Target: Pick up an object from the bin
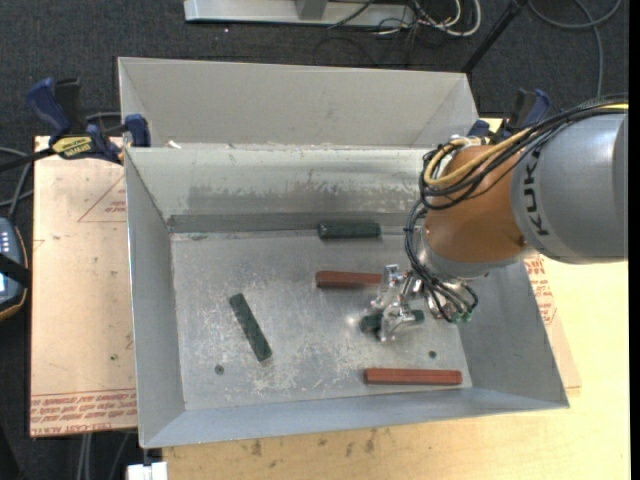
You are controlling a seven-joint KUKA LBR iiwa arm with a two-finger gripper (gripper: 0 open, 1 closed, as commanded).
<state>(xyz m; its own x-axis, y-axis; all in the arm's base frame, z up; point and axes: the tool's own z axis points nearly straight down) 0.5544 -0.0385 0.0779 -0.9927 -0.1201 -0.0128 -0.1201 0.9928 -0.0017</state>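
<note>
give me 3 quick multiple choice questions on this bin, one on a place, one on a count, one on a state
1. Where is the claw?
A) between the middle red bar and the front red bar
B) at the left wall
C) outside the bin

2. How many red bars are in the bin?
A) one
B) two
C) four

3. How does the left green bar lie?
A) standing on end
B) flat, at a slant
C) across a red bar

Answers:
1 A: it sits low in the right half, between those two bars.
2 B: two are red; the left one and the back green bar are green.
3 B: it rests alone on the floor, slanted.
</note>
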